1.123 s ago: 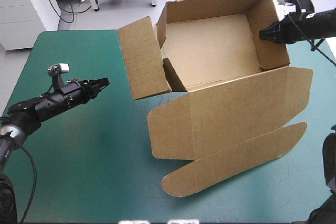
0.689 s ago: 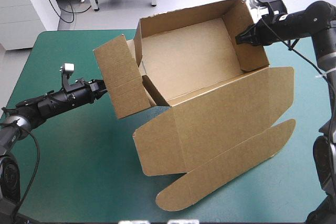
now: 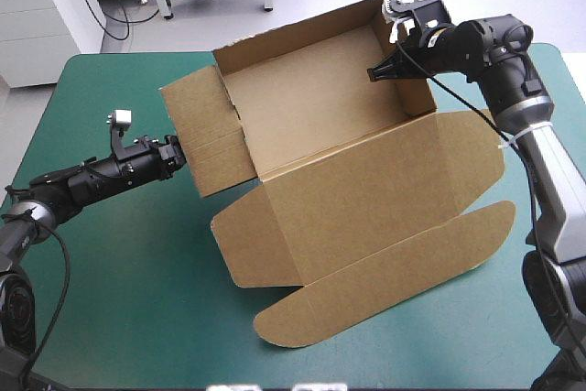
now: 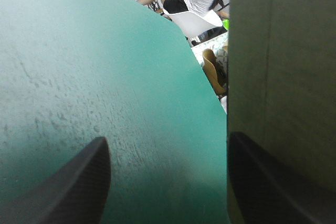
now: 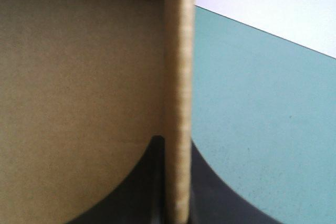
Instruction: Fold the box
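The brown box (image 3: 320, 107) stands as an open tray on the teal-green table (image 3: 119, 299), close to the far edge and a little right of its middle. Its lid (image 3: 366, 199) lies spread flat toward the near edge, with the rounded tuck flap (image 3: 385, 281) nearest that edge.

The right gripper (image 3: 378, 71) is clamped on the tray's right end wall. In the right wrist view the board's edge runs up between the two black fingers of this gripper (image 5: 176, 145), with the inside of the box (image 5: 79, 77) to one side and the bare table (image 5: 262, 103) to the other.

The left gripper (image 3: 180, 154) reaches in from the table's left edge and meets the outside of the left end flap (image 3: 206, 139), which is swung outward. Its fingers (image 4: 79, 182) stand apart. One finger lies against the box (image 4: 283, 51), and only the table (image 4: 79, 77) shows between them.
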`<state>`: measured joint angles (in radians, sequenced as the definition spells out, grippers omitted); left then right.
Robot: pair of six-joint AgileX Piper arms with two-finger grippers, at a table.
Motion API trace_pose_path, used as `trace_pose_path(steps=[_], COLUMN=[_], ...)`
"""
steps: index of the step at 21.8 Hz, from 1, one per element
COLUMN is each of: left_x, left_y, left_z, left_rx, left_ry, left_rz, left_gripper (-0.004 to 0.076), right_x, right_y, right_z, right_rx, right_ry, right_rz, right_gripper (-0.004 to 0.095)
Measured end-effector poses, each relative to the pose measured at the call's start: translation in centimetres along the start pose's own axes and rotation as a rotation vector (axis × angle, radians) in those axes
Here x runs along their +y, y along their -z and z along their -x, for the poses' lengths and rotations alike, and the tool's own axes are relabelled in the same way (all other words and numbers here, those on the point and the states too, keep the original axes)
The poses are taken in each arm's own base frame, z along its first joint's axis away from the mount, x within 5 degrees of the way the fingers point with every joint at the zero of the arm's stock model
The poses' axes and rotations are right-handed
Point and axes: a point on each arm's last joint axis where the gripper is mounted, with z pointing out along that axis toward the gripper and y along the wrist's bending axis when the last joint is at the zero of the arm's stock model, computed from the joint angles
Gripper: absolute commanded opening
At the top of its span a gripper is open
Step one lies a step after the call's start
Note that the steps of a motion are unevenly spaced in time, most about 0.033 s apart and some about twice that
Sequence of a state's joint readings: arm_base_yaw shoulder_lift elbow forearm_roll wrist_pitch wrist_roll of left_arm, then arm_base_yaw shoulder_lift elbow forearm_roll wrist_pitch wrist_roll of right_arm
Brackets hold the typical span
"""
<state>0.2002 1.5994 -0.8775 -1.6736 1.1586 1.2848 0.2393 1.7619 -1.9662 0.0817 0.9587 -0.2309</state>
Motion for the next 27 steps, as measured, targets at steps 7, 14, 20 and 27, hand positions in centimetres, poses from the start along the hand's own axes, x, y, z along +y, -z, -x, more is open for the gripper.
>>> trace_pose_path(steps=[7, 14, 20, 27], left_x=[-2.2, -4.6, -7.4, -9.6], left_y=[-1.8, -2.7, -4.0, -5.4], left_z=[-0.8, 1.4, 2.6, 5.2], left_rx=[0.057, 0.040, 0.050, 0.003], left_ry=[-0.081, -0.172, -0.269, -0.287], left_rz=[-0.066, -0.117, -0.184, -0.075], left_gripper=[0.0507, 0.0520, 0.0520, 0.0520], right_x=[1.6, 1.3, 1.0, 0.8], right_y=[-0.1, -0.1, 0.0, 0.1], right_z=[0.6, 0.6, 0.7, 1.1], right_rx=[-0.027, -0.033, -0.040, -0.088], right_ry=[0.033, 0.025, 0.033, 0.009], right_rz=[-0.052, -0.084, -0.112, -0.130], right_gripper=[-0.0017, -0.0015, -0.0015, -0.0015])
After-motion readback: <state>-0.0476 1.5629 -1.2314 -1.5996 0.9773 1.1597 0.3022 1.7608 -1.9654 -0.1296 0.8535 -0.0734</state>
